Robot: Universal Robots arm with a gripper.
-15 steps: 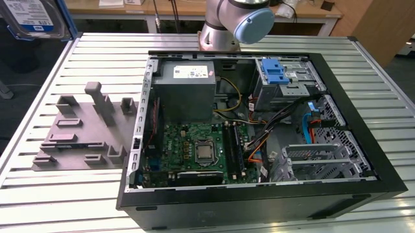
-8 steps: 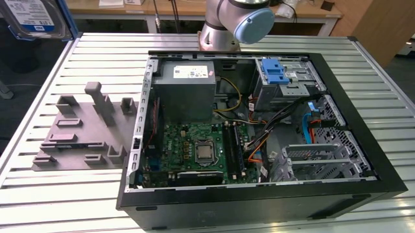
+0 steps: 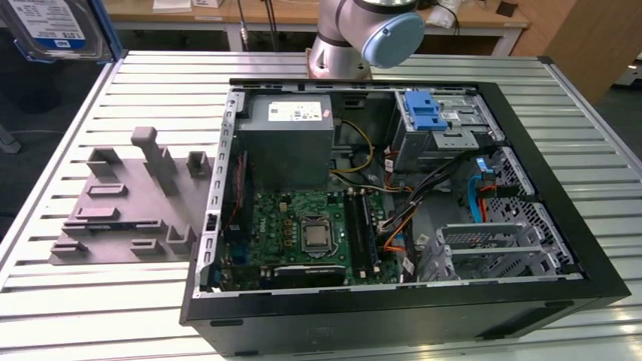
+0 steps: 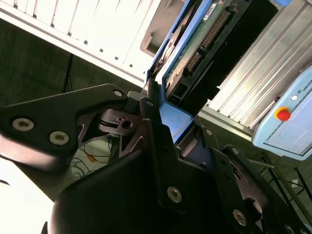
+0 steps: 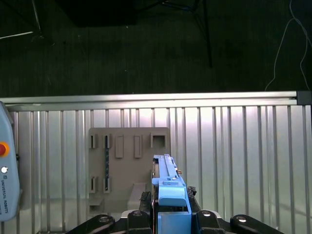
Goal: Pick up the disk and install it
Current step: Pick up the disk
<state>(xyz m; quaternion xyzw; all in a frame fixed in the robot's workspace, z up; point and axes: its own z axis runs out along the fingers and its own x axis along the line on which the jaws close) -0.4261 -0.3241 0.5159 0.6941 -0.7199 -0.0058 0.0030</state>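
Your end effector [image 5: 168, 202] is clamped on the flat silver hard drive with blue plastic carrier frame [image 5: 168, 183]; in the exterior view, ten o'clock from the open black computer case [image 3: 401, 308].

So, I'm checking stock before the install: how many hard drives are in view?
1: the disk, held in the jaws, at the exterior view's upper left. Others may be hidden inside the computer case.
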